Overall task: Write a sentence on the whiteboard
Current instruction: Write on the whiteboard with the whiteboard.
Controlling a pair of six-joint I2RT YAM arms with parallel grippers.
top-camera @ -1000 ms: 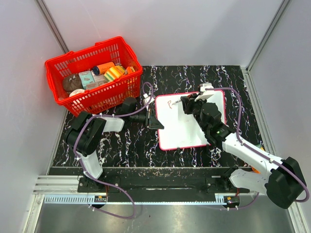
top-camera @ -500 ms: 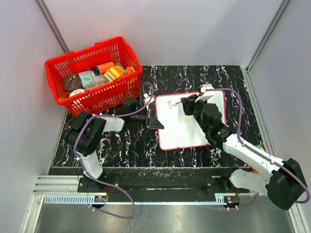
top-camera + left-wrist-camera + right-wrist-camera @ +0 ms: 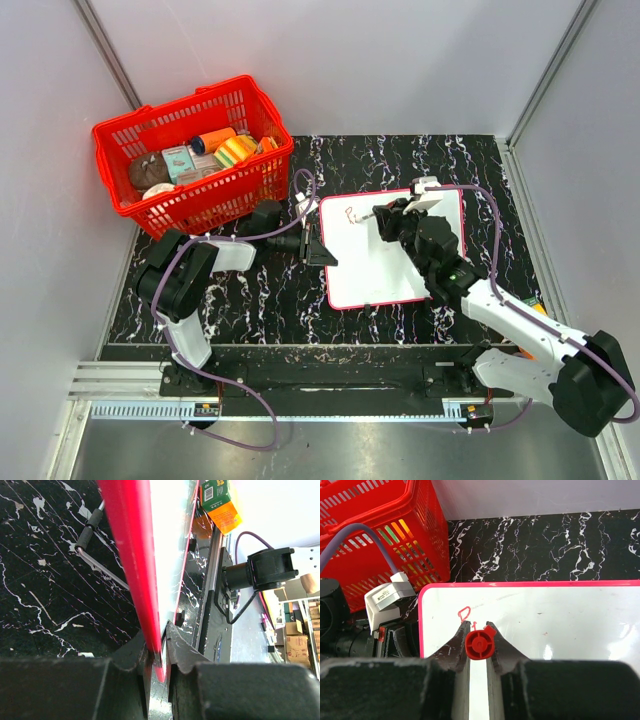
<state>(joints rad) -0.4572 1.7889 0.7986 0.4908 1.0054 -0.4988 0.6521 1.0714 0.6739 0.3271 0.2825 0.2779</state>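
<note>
The whiteboard (image 3: 375,270) is pinched by its red edge between the nearly closed left fingers (image 3: 131,655). A red marker (image 3: 480,645) is clamped in the closed right fingers (image 3: 505,650). Of the sentence (image 3: 464,613), barely a letter or two is written – just ahead of those fingertips – so nearly all is judged left.

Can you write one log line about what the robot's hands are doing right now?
left hand: clamped on whiteboard edge | right hand: gripping red marker | sentence: just begun, few red marks

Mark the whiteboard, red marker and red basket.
whiteboard (image 3: 365,272): top external view, bare white face.
red marker (image 3: 480,645): right wrist view, round red end between the fingers.
red basket (image 3: 205,198): top external view, front mesh wall.
</note>
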